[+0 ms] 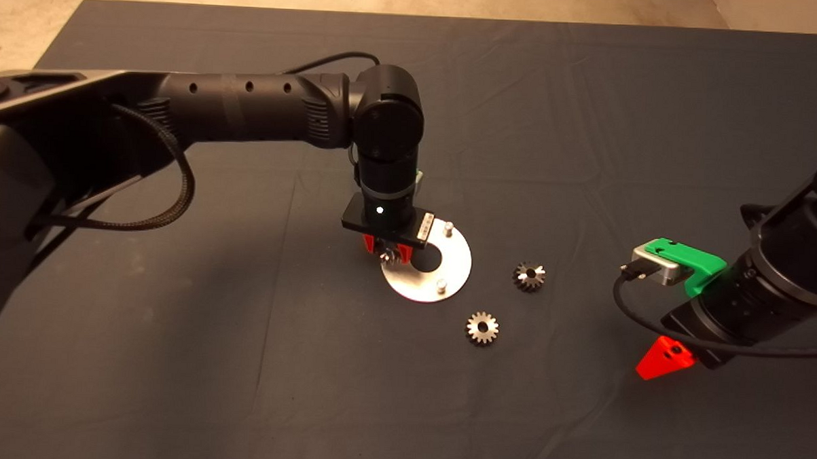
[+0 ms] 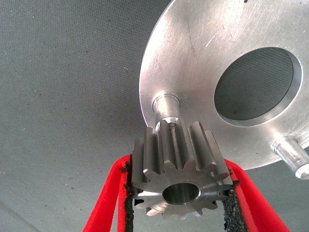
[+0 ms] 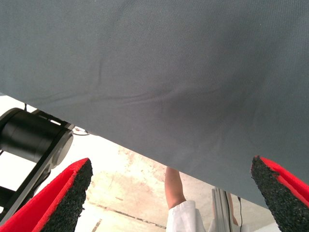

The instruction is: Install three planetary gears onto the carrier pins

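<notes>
My left gripper [image 1: 388, 254] [image 2: 179, 191] is shut on a planetary gear [image 2: 179, 171], held just above one carrier pin [image 2: 166, 107] at the disc's left rim. The shiny round disc [image 1: 448, 268] [image 2: 203, 72] lies at mid-mat; two other pins [image 1: 448, 226] [image 1: 440, 283] stand bare, one also in the left wrist view [image 2: 292, 155]. Two more planetary gears lie on the mat to the disc's right: one [image 1: 528, 276] beside it, one [image 1: 482, 328] nearer the front. My right gripper [image 1: 665, 359] [image 3: 171, 193] waits open at the right edge, holding nothing.
The dark mat [image 1: 173, 350] covers the table, with pale floor past its far edge. In the right wrist view a person's arm [image 3: 175, 188] and a black machine part [image 3: 29, 137] show beyond the mat edge.
</notes>
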### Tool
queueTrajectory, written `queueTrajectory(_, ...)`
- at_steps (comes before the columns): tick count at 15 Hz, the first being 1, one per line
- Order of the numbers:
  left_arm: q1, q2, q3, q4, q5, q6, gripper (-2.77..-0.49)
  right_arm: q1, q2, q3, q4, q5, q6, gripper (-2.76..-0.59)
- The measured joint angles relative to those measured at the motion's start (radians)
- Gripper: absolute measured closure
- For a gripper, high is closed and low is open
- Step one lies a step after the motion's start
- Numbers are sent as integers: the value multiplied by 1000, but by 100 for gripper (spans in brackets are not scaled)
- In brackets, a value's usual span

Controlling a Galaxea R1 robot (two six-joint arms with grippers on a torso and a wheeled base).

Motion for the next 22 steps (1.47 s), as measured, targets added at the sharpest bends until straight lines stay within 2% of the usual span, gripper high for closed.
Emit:
queueTrajectory(10, -5, 3, -23, -7, -1, 16, -90, 0, 0, 0, 0, 0, 0, -244)
queueTrajectory(14, -6, 6, -37, -11, -1, 40, -89, 0, 0, 0, 0, 0, 0, -244)
queueTrajectory(22, -8, 11, -47, -15, 3, 44, -89, 0, 1, 0, 0, 0, 0, -244)
